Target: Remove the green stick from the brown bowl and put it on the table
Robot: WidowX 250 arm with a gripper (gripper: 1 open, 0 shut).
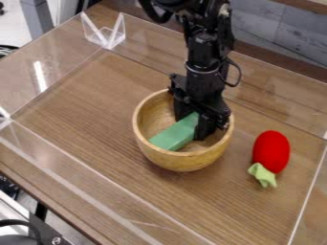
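A low wall of clear acrylic [52, 72] runs along the left side of the frame, glossy and catching pale reflections, with a folded clear corner piece [105, 32] standing at the upper left. It borders the brown wood-grain surface [90, 115], whose fine streaks run diagonally across the picture and whose finish looks smooth and faintly shiny.

Just below the centre of the frame sits the round light-brown wooden bowl [153, 153], thick-rimmed, with a paler hollow and darker grain on its outer wall. Inside it lies the flat rectangular light-green stick [173, 135], matte and plain, tilted so that its lower end rests toward the bowl's floor at the left and its upper end rises to the right.

Above the bowl's right half, the black robot arm [205, 48] comes straight down from the top centre, hard-edged and jointed, with dull dark housings. Its claw [202, 116] reaches into the bowl and is pinching the raised upper end of the green stick.

To the right, well apart from the bowl, a matte red strawberry toy [270, 150] with a small green stem lies on the surface near the right acrylic wall.
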